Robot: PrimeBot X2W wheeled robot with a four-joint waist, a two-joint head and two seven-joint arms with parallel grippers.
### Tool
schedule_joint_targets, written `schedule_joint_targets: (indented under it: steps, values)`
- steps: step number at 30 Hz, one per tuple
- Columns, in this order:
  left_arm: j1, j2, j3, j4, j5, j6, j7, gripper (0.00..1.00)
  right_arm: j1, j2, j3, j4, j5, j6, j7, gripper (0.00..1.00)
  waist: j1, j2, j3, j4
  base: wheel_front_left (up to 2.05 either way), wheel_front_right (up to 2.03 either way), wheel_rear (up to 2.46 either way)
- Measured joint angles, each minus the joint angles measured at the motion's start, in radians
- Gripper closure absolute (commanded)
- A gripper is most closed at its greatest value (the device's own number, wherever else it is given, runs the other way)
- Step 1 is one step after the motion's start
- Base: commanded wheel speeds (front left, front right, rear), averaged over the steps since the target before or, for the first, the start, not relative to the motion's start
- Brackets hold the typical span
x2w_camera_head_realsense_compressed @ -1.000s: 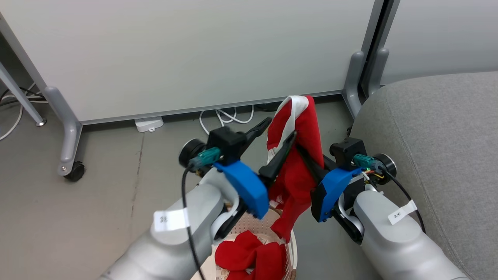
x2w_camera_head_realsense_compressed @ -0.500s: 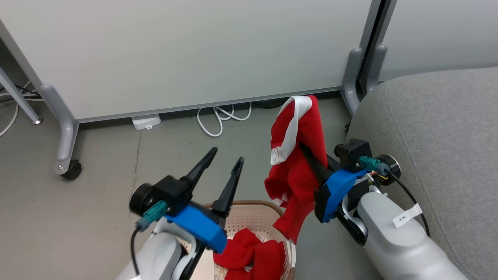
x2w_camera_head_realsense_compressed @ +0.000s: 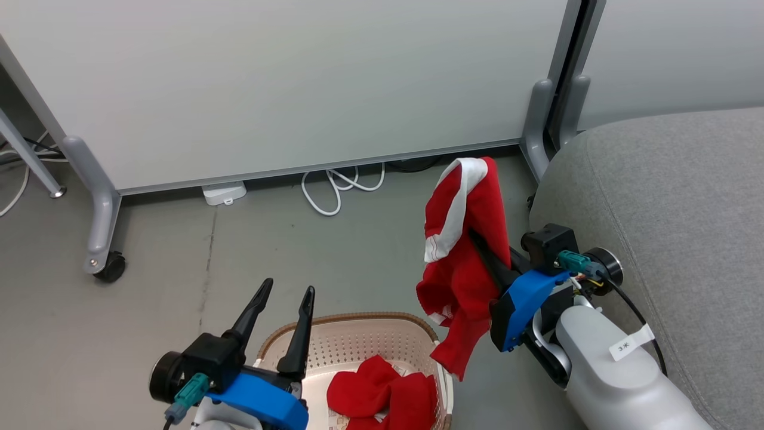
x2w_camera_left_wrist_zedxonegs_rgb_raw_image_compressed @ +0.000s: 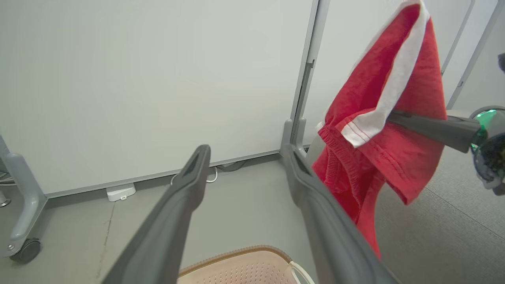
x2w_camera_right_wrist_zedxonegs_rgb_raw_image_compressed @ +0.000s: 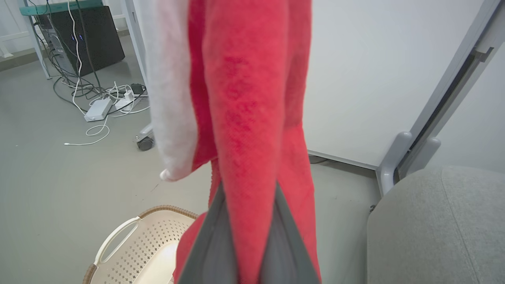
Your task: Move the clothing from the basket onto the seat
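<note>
Presently, right claw [x2w_camera_head_realsense_compressed: 486, 257]: closed tight on a red garment [x2w_camera_head_realsense_compressed: 462, 263]. Both fingers pinch it partway along its length, and cloth drapes off either side of them.
Left claw [x2w_camera_head_realsense_compressed: 287, 291]: spread wide with nothing in it, at the lower left of the head view, just beside the left end of the basket [x2w_camera_head_realsense_compressed: 352, 318].
Held garment, position: centre right of the head view, hanging above the floor [x2w_camera_head_realsense_compressed: 179, 251] between basket and seat [x2w_camera_head_realsense_compressed: 674, 197]. Its lowest tip hangs near the basket's right edge; I cannot confirm contact.
Other clothing [x2w_camera_head_realsense_compressed: 382, 397]: a crumpled red heap inside the basket, bottom centre of the head view.
Seat, position: grey upholstery at the right of the head view, just beside my right forearm.
Handling, judged: soft, limp and light. It has no shape of its own, so it will fold, swing and trail. It is not fragile. The knit should grip well under a firm pinch, though a single thin layer could pull free.
Hold point, judged: for the heap, take a raised fold near its top, catching several layers. The gathered edge beside the white stripe [x2w_camera_left_wrist_zedxonegs_rgb_raw_image_compressed: 394, 94] looks thicker and should hold better.
Risk, judged: the dangling tail may snag the basket rim or drag on the seat's edge, so carry it high.
</note>
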Motion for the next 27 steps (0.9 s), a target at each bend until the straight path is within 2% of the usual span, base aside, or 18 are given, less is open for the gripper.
schedule_joint_targets:
  steps: [9, 14, 20, 27]
  values:
    - [0.032, -0.025, 0.049, -0.007, 0.033, -0.002, 0.000, 0.00, 0.013, 0.001, -0.012, -0.005, -0.016, 0.000, 0.000, 1.00, 0.0000, 0.0000, -0.001, -0.003, 0.00, 0.00, 0.00]
    - [0.034, -0.026, 0.033, -0.012, 0.030, -0.005, 0.000, 0.00, 0.014, 0.004, -0.014, -0.010, -0.018, 0.000, 0.000, 1.00, 0.0000, 0.0000, 0.000, -0.018, 0.00, 0.00, 0.00]
    - [0.033, -0.017, 0.028, -0.019, 0.023, -0.005, 0.000, 0.00, 0.013, 0.006, -0.020, -0.018, -0.020, 0.000, 0.000, 1.00, 0.0000, 0.0000, 0.010, -0.062, 0.00, 0.00, 0.00]
    - [0.021, -0.009, 0.016, -0.023, 0.016, -0.005, 0.000, 0.00, 0.008, 0.007, -0.028, -0.026, -0.026, 0.000, 0.000, 1.00, 0.0000, 0.0000, 0.025, -0.144, 0.00, 0.00, 0.00]
